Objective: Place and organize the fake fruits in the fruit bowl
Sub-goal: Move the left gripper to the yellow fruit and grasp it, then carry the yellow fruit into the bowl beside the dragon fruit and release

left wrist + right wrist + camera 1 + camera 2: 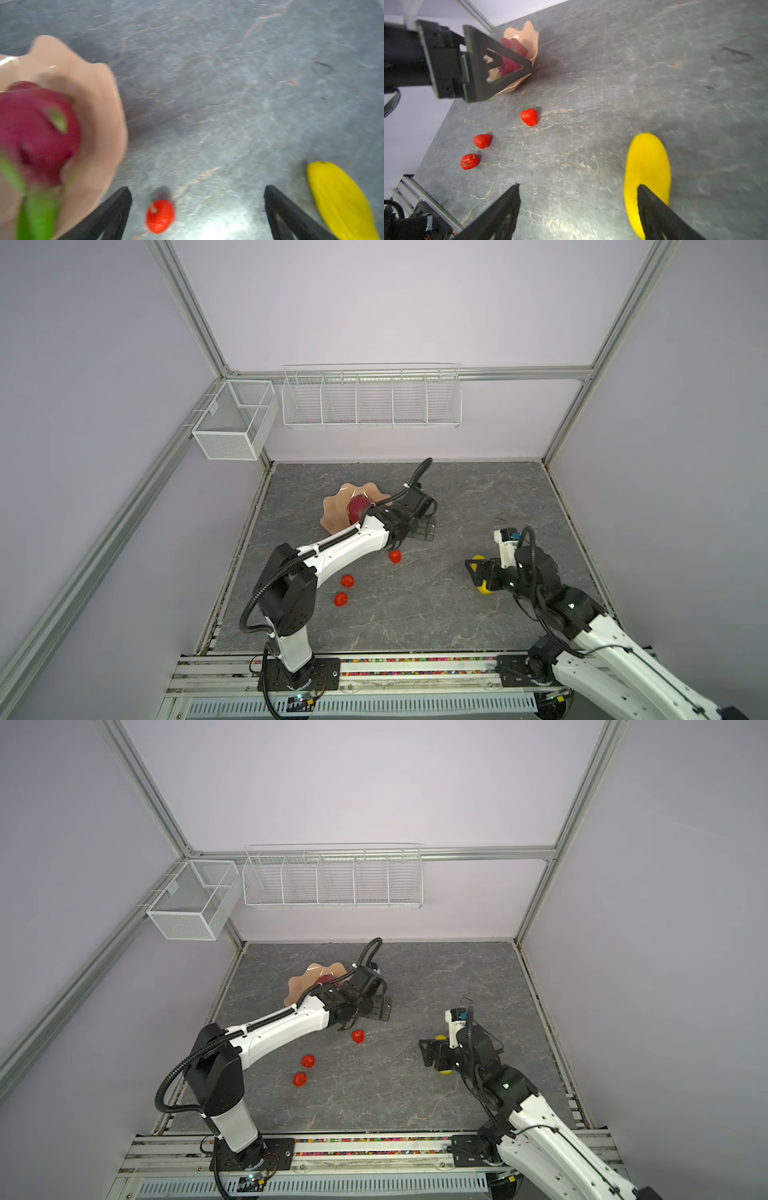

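The peach fruit bowl (332, 514) (297, 986) (97, 99) (529, 35) stands at the back left with the magenta dragon fruit (356, 508) (35, 128) (513, 47) inside. Three red strawberries (395, 556) (347, 581) (340, 599) lie on the table. My left gripper (420, 530) (197, 191) is open and empty beside the bowl. The nearest strawberry (160, 216) lies on the table below its jaws. My right gripper (478, 572) (578, 186) hangs open over the yellow fruit (484, 588) (648, 162), which lies on the table partly under one finger (654, 212).
White wire baskets (372, 400) (232, 418) hang on the back wall, above the grey marbled table (415, 605). Aluminium frame posts edge the table on both sides, and a rail (374, 672) with the arm bases runs along the front.
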Motion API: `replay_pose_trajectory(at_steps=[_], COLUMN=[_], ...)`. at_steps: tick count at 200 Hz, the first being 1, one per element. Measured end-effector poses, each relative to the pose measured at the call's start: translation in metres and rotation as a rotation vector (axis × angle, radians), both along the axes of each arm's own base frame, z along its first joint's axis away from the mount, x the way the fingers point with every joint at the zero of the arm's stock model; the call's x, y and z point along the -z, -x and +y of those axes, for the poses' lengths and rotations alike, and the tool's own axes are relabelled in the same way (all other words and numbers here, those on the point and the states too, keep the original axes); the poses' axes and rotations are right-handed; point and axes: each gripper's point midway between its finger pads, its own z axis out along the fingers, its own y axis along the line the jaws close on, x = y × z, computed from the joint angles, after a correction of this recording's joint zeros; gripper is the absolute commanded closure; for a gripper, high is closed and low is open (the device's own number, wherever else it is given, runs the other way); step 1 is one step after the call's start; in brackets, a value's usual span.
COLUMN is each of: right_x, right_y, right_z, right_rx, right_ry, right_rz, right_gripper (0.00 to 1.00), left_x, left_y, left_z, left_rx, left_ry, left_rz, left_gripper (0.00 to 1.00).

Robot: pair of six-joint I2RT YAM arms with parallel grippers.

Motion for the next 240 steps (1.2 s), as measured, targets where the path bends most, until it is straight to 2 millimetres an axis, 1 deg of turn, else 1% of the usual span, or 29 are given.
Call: replay_pose_trajectory(at_steps=[9,10,12,18,26,27,38,51,63,84,99,133,166,190,210,240], right_x=[0.004,0.004,0.004,0.006,0.011,0.011,0.017,0.027,0.034,0.039,0.040,0.040,0.040,0.039,0.039,0.039], right_y=[0.013,0.013,0.016,0.021,0.029,0.029,0.037,0.043,0.047,0.050,0.052,0.052,0.053,0.053,0.053,0.053], right_z=[-0.012,-0.012,-0.015,-0.018,-0.023,-0.023,-0.028,-0.031,-0.032,-0.033,-0.032,-0.033,-0.032,-0.032,-0.032,-0.032], right_rx=[0.030,0.030,0.039,0.045,0.058,0.058,0.074,0.086,0.091,0.094,0.092,0.094,0.090,0.090,0.090,0.090], right_ry=[-0.013,-0.013,-0.021,-0.030,-0.052,-0.052,-0.071,-0.082,-0.081,-0.080,-0.082,-0.085,-0.088,-0.088,-0.088,-0.088], right_rz=[0.006,0.006,0.005,0.005,0.011,0.011,0.024,0.051,0.080,0.105,0.112,0.114,0.110,0.110,0.110,0.110], right_gripper=[0.12,0.12,0.12,0.12,0.12,0.12,0.12,0.12,0.12,0.12,0.12,0.12,0.12,0.12,0.12,0.12], left_x=[0.005,0.005,0.008,0.011,0.018,0.018,0.030,0.046,0.059,0.081,0.088,0.092,0.086,0.083,0.093,0.114], left_y=[0.017,0.017,0.023,0.029,0.041,0.041,0.055,0.070,0.080,0.093,0.097,0.097,0.093,0.089,0.088,0.093], left_z=[-0.026,-0.026,-0.034,-0.045,-0.067,-0.067,-0.091,-0.111,-0.121,-0.129,-0.131,-0.136,-0.150,-0.164,-0.170,-0.164], left_rx=[0.043,0.043,0.056,0.071,0.096,0.096,0.119,0.136,0.141,0.143,0.138,0.121,0.128,0.136,0.133,0.120], left_ry=[0.021,0.021,0.026,0.031,0.045,0.045,0.053,0.064,0.071,0.073,0.076,0.085,0.116,0.137,0.128,0.081], left_rz=[0.014,0.014,0.020,0.026,0.040,0.040,0.063,0.093,0.123,0.180,0.201,0.217,0.214,0.211,0.223,0.259], left_gripper=[0.01,0.01,0.01,0.01,0.01,0.01,0.00,0.00,0.00,0.00,0.00,0.00,0.02,0.04,0.08,0.14])
